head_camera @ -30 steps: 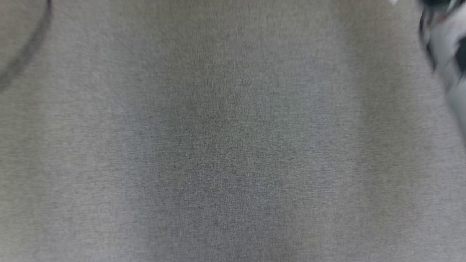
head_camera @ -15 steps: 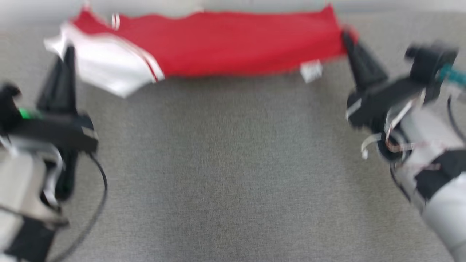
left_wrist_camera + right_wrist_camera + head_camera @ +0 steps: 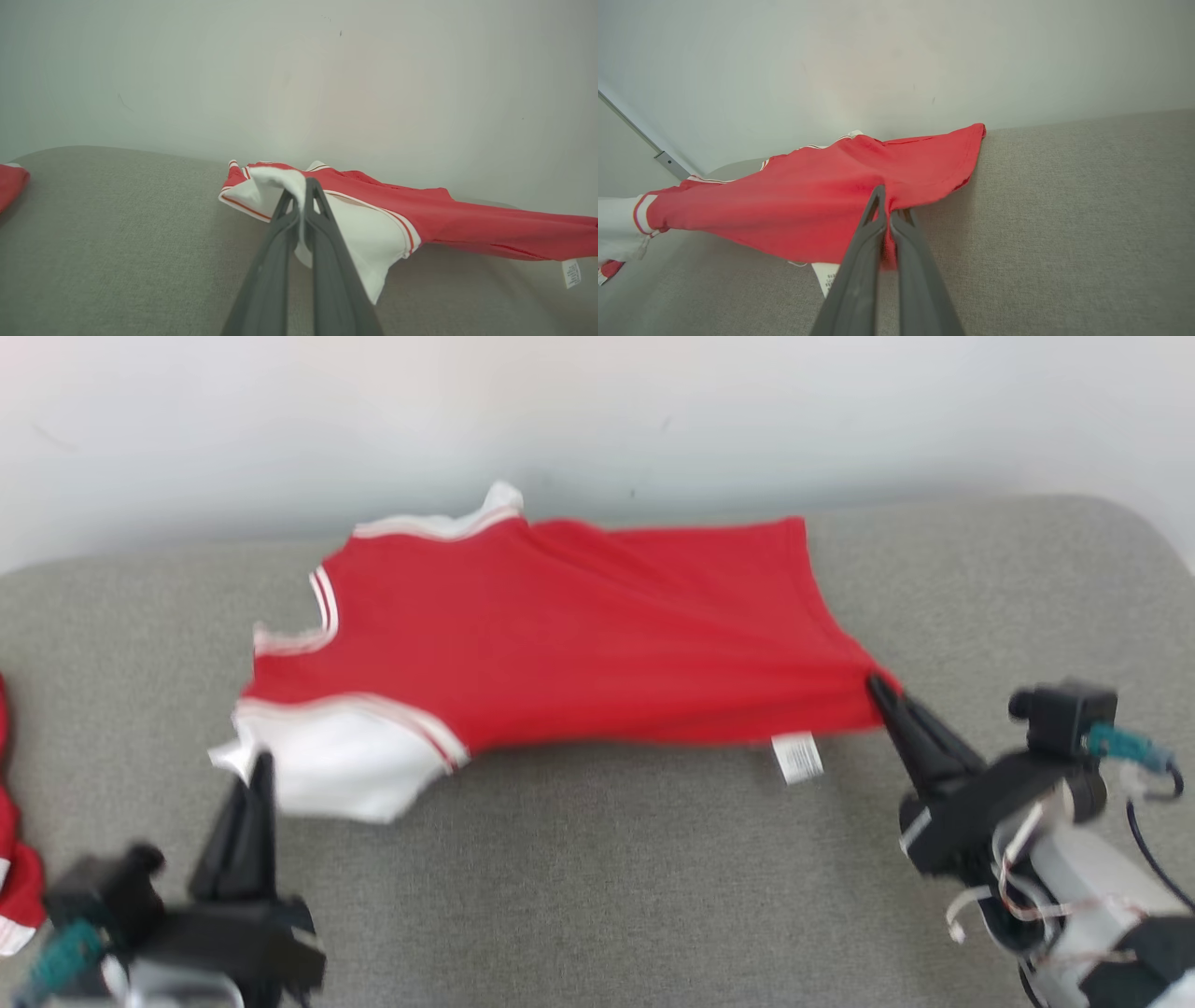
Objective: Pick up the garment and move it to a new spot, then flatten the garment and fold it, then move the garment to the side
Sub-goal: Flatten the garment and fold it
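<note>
Holding the red garment (image 3: 579, 635) stretched between them, both tools are clamped on fabric with jaws nearly together. The left tool (image 3: 262, 767) pinches the white sleeve (image 3: 345, 775) at the garment's left end, and the right tool (image 3: 879, 689) pinches the red hem corner at the right end. The near edge is raised off the grey fabric-covered worktop (image 3: 597, 896), while the far edge rests on it beside the pale wall (image 3: 597, 420). A white label (image 3: 796, 758) hangs from the near edge. A second red cloth (image 3: 14, 887) lies at the worktop's left margin.
</note>
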You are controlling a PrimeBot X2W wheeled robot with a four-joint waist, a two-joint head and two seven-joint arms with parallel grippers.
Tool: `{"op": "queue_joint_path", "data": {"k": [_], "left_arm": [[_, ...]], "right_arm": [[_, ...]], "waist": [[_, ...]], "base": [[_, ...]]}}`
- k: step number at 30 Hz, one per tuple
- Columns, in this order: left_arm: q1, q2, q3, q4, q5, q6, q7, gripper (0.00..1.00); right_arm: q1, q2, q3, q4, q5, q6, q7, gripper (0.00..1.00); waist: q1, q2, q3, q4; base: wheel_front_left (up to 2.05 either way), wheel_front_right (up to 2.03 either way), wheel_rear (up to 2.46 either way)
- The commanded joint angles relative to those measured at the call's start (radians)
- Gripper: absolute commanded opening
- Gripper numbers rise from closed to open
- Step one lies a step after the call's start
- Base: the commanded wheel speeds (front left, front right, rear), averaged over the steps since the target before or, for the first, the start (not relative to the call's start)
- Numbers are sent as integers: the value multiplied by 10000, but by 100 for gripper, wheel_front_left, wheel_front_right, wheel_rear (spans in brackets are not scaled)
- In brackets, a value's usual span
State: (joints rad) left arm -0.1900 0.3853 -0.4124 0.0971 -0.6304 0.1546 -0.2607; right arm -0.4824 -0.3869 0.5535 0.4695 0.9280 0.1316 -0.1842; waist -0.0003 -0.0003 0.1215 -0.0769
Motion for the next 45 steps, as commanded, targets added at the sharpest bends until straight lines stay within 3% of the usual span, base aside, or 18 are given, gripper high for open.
{"op": "queue_joint_path", "data": {"k": [1, 13, 20, 26, 35, 45], "left_arm": [[377, 101, -14, -95, 195, 124, -55, 0], [2774, -241, -27, -1175, -263, 1029, -13, 0], [3734, -347, -112, -1161, -537, 1265, 22, 0], [3950, -405, -136, -853, -763, 1147, 129, 0], [3329, -842, -200, 509, -825, 509, 13, 0], [2903, -681, 192, -6, -333, 245, -36, 0]], "right_arm": [[338, -140, -172, -135, -104, -17, 63, 0], [2684, 133, -1642, -1316, -907, -17, 1165, 0], [4274, 640, -2884, -2043, -1593, -17, 2355, 0], [5169, 1167, -3761, -2672, -2438, -17, 3369, 0], [5499, 1955, -4511, -3138, -3239, -17, 4167, 0], [5197, 2151, -4926, -3696, -3316, -17, 4325, 0]], "waist": [[3, 3, -414, -21], [3, 3, -1062, 174], [3, 3, -1243, 467], [3, 3, -1025, 534], [3, 3, -705, 606], [3, 3, -665, 523]], "base": [[0, 0, 0], [0, 0, 0], [0, 0, 0], [0, 0, 0], [0, 0, 0], [0, 0, 0]]}}
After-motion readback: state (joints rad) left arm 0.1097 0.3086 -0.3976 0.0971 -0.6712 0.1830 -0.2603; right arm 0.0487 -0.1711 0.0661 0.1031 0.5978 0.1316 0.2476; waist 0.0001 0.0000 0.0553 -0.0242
